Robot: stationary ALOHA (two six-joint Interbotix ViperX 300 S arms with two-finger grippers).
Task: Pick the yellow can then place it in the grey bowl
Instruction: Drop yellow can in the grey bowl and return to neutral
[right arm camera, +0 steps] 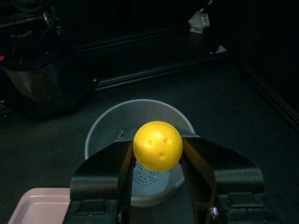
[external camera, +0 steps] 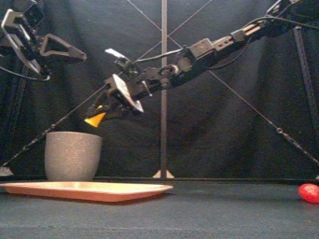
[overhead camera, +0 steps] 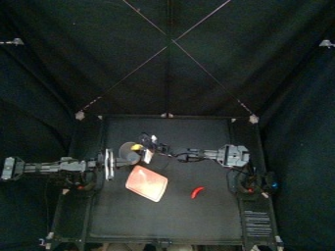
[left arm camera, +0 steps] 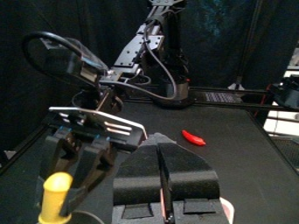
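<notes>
Front view: one yellow can [external camera: 95,119] above one grey bowl [external camera: 73,155].

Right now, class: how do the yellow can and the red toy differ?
The yellow can is held in the right gripper, above the grey bowl; the red toy lies loose on the table. The can is yellow with a round end, the toy red and elongated. Both are small.

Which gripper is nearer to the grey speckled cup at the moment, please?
The right. The right gripper holds the yellow can just above the grey speckled cup, over its mouth; the left gripper hangs higher, off to the cup's left side.
</notes>
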